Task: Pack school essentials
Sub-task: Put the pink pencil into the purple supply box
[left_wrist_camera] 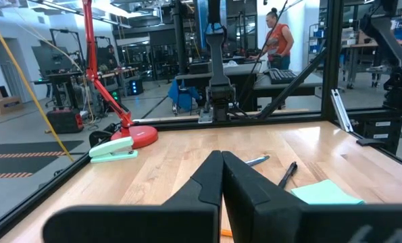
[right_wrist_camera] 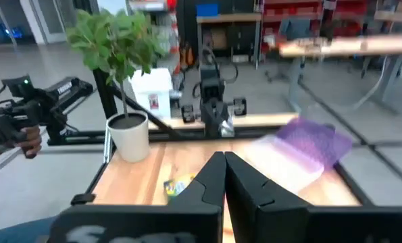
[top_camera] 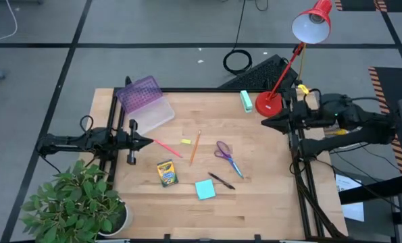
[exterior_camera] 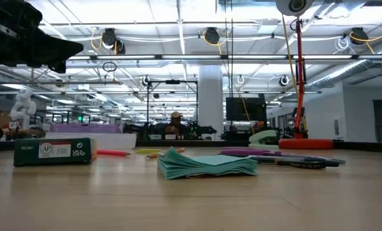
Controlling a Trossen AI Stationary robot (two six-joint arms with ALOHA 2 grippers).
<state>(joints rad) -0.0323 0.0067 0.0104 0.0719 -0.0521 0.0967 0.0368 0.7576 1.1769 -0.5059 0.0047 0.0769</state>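
Stationery lies loose mid-table: crayon box (top_camera: 167, 173), sticky pad (top_camera: 205, 190), black pen (top_camera: 221, 181), scissors (top_camera: 227, 156), pencil (top_camera: 195, 147), pink pen (top_camera: 167, 148) and eraser (top_camera: 186, 142). None is held. A clear pouch (top_camera: 146, 103) with a purple flap lies at the far left corner. Left gripper (top_camera: 146, 142) hovers at the left edge, jaws together. Right gripper (top_camera: 267, 123) moves at the right edge near the lamp (top_camera: 269, 103), jaws together. Mint block (top_camera: 246, 100) sits beside the lamp base.

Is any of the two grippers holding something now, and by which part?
Nothing is held. The left gripper and the right gripper both have their jaws shut on nothing, at opposite table edges, away from the stationery.
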